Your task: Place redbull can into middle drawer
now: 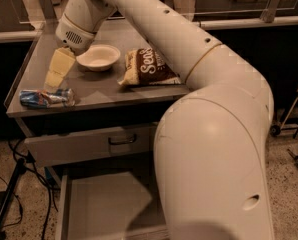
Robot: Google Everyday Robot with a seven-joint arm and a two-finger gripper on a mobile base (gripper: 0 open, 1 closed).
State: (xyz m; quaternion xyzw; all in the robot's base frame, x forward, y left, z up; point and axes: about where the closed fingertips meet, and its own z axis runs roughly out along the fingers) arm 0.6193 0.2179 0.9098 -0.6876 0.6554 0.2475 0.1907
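— Camera view, the only one. Found the redbull can [46,98] where?
— Spotted it lying on its side on the bench [109,90], nearer the front edge than the white bowl [98,57], off to the bowl's side away from the chip bag [149,66]. Not yet lifted.
— And the gripper [53,80]?
— Hung just beside the bowl on that same side, pointing down, above the can and near it but apart from it. Carried nothing. Could not tell whether spread or closed.
— Saw the middle drawer [104,209]?
— Yes. Stood pulled out well below the bowl, under the closed drawer front [84,146] with its dark handle [121,140]. Showed a bare floor, partly hidden by the arm [209,134].
— Judged the step as what?
— Took it for the approach to the grasp, with nothing of the placing done.
— Called for what next?
— Probably a descent away from the bowl and onto the can, gripping across the slim body, then a lift clear of the bowl and a carry down to the drawer. Feared a roll from any nudge.
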